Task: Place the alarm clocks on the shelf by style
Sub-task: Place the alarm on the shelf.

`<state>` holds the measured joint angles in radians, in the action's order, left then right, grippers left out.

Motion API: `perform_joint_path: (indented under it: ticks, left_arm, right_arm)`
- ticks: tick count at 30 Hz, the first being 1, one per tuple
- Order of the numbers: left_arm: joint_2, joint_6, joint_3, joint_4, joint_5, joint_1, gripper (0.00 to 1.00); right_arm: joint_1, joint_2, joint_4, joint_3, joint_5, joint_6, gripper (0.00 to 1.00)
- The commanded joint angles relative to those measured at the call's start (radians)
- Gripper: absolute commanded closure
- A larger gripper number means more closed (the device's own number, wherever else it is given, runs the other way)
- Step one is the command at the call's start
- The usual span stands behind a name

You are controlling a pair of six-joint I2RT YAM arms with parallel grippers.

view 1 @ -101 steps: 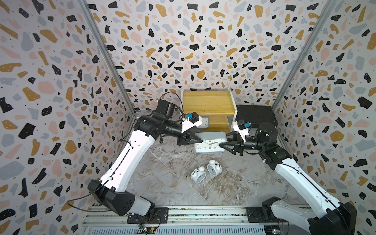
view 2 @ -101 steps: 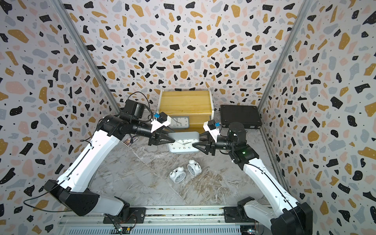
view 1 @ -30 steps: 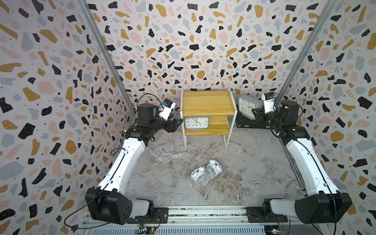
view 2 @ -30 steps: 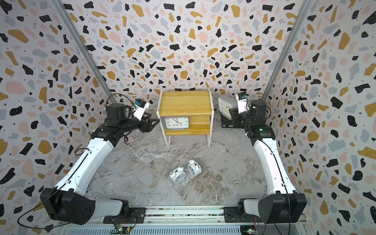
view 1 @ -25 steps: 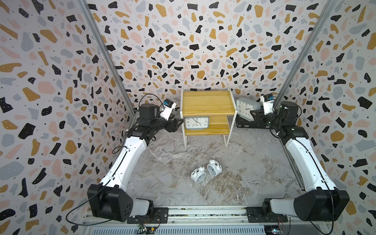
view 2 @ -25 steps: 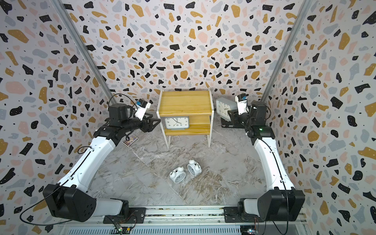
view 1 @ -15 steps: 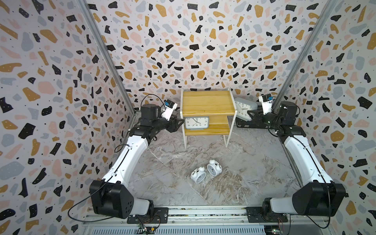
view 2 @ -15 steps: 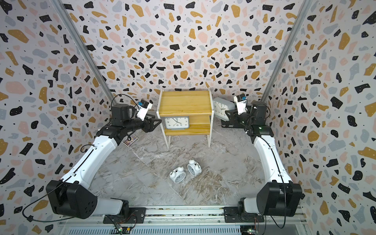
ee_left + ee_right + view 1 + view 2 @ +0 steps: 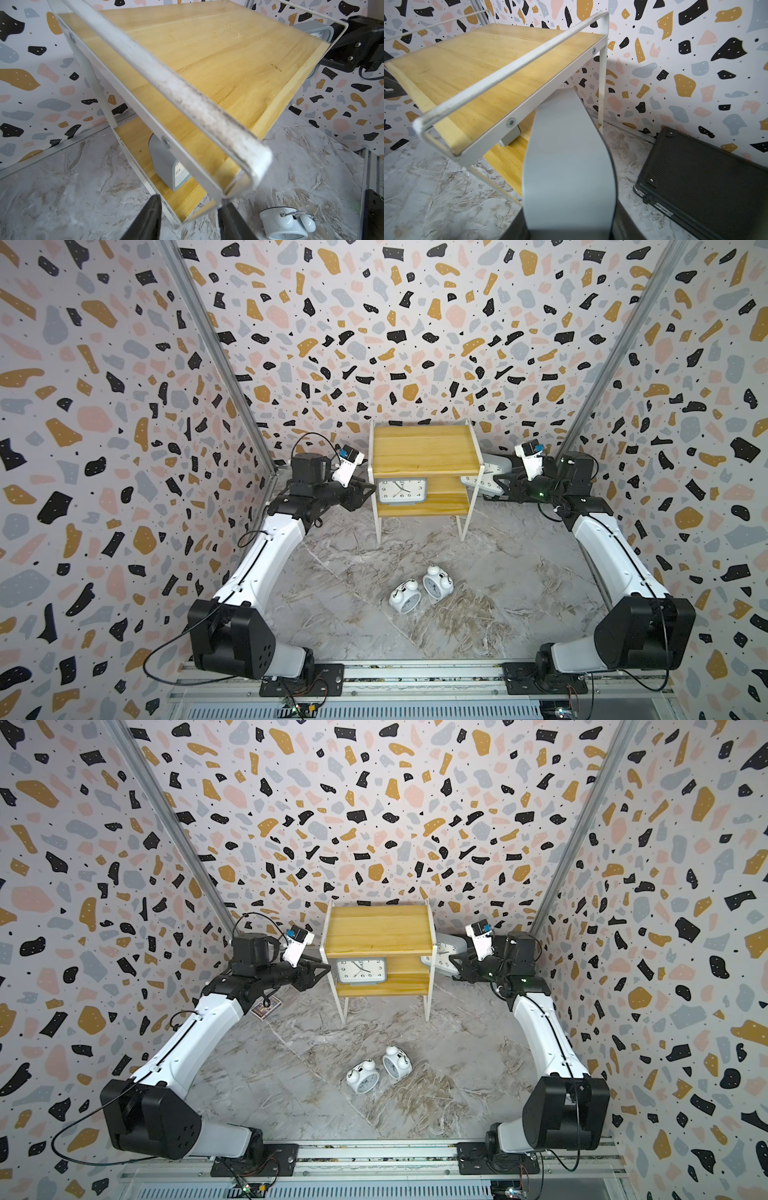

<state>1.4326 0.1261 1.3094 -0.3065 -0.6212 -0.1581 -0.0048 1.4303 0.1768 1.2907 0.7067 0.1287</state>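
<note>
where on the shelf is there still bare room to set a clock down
The shelf's top board is bare from rail to rail. On the lower board, only the stretch right of the standing grey clock is free, and the right gripper holds the second grey clock at that end. The left gripper crowds the left front corner.

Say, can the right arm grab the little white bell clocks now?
Probably not yet: the right gripper is shut on a grey clock at the shelf's side. The bell clocks lie in the open.

Left arm (image 9: pixel 270 539) reaches out jaws parted, right arm (image 9: pixel 611 547) jaws clamped.
</note>
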Motion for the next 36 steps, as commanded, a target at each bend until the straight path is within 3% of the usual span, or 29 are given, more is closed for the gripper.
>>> perform_joint_path:
  ticks: [1,15,26,36]
  left_arm:
    - [0.012,-0.008,0.007,0.021,0.024,0.003,0.54]
    - [0.011,-0.012,0.0,0.017,0.101,0.005,0.6]
    - [-0.009,0.003,-0.011,0.023,0.057,0.006,0.62]
    - [-0.01,0.011,-0.015,0.026,0.045,0.006,0.62]
  right_arm:
    - [0.001,-0.011,-0.079,0.011,0.055,0.02,0.75]
    - [-0.002,0.029,-0.124,-0.011,0.136,0.068,0.75]
    - [-0.002,0.1,-0.325,-0.036,0.315,0.069,0.74]
    - [-0.003,0.173,-0.303,-0.004,0.43,0.088,0.74]
